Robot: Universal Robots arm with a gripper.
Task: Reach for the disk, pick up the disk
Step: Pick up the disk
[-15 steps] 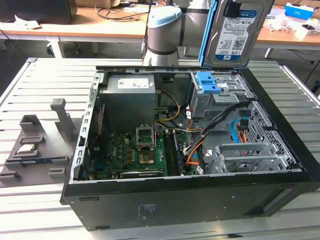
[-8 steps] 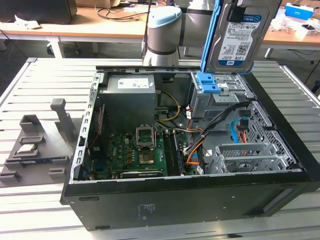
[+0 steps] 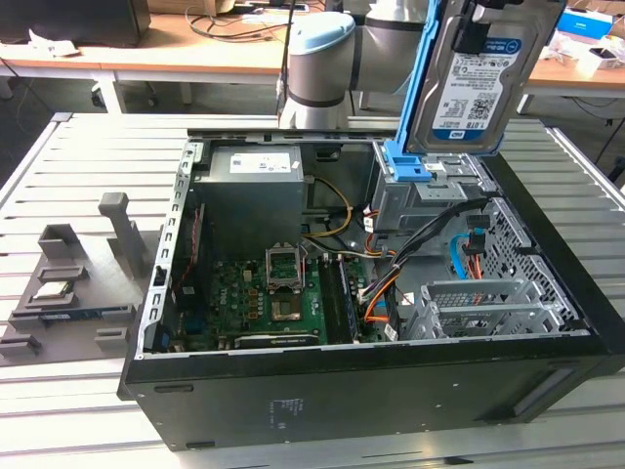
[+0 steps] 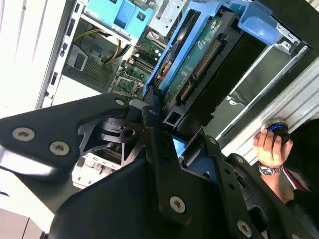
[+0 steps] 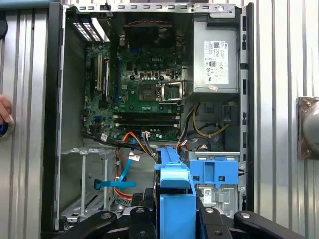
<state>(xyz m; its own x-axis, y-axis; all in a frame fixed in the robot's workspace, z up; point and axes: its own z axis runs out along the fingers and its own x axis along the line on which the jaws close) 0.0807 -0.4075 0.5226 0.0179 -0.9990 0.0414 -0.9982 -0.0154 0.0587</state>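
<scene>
One disk (image 3: 476, 83), blue-railed, hangs lifted above the open computer case (image 3: 391, 391) near the worktop's (image 3: 88, 176) far edge, apparently clamped in the end effector (image 4: 167, 127), while the second wrist view adds one person's hand (image 4: 269, 149).

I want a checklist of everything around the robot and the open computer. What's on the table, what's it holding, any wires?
Surface: slatted metal table.
Job's things: the disk is lifted above the open computer case, label facing out, blue rails along its edges.
Clutter: grey plastic holder on the exterior view's left, a small chip resting in it.
Grippers: the gripper is clamped across the disk's body.
Cables: orange, blue and black cables inside the case.
Surroundings: desks behind; a person's hand with a wristwatch beside the case.
</scene>
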